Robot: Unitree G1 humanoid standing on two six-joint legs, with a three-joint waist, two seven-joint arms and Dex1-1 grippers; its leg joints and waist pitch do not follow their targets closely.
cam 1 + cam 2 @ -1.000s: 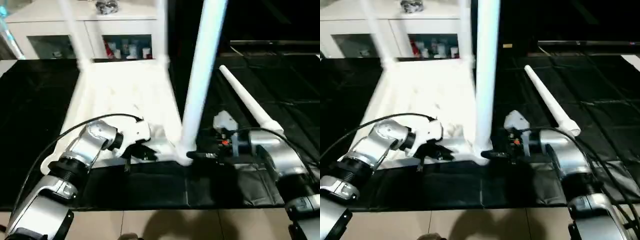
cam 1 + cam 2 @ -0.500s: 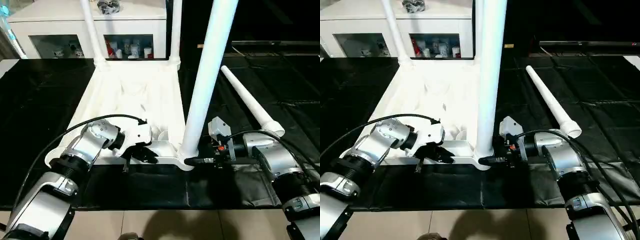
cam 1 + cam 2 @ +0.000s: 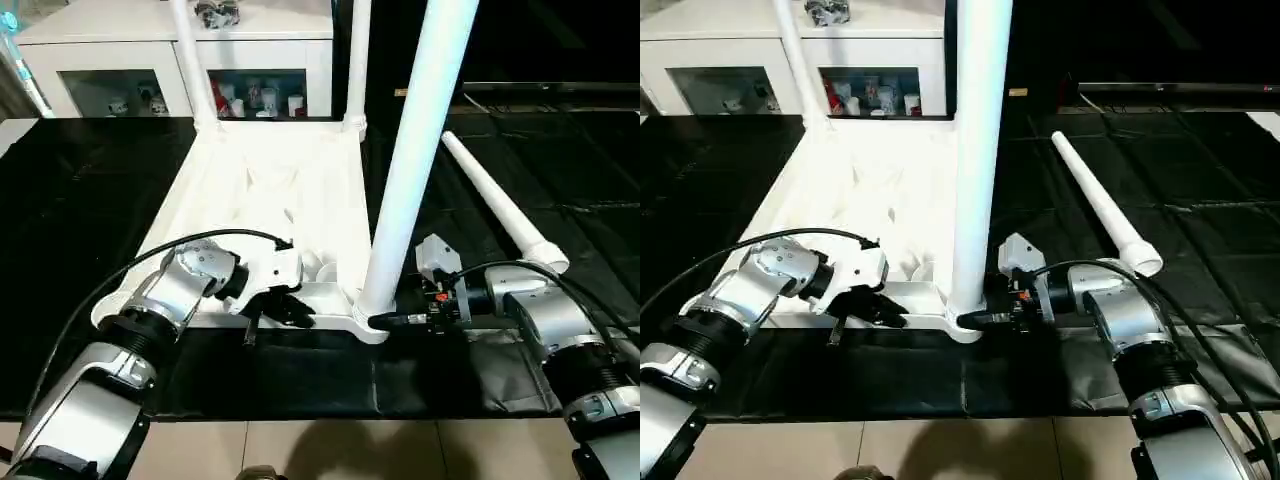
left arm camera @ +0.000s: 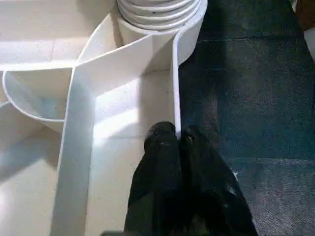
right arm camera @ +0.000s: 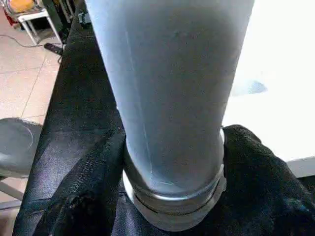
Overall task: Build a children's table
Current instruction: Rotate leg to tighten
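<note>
The left claw [image 4: 177, 135] is clamped shut on the thin rim of the upturned white table top [image 3: 270, 190], which lies ribbed side up on the black desk [image 3: 80, 200]. The right claw [image 5: 172, 162] grips the base of the upright leg [image 3: 415, 150] standing in the near corner socket [image 3: 370, 322], one finger [image 5: 98, 167] on each side. A loose leg [image 3: 500, 210] lies on the desk at two o'clock. A white cabinet [image 3: 120, 70] stands at eleven o'clock.
</note>
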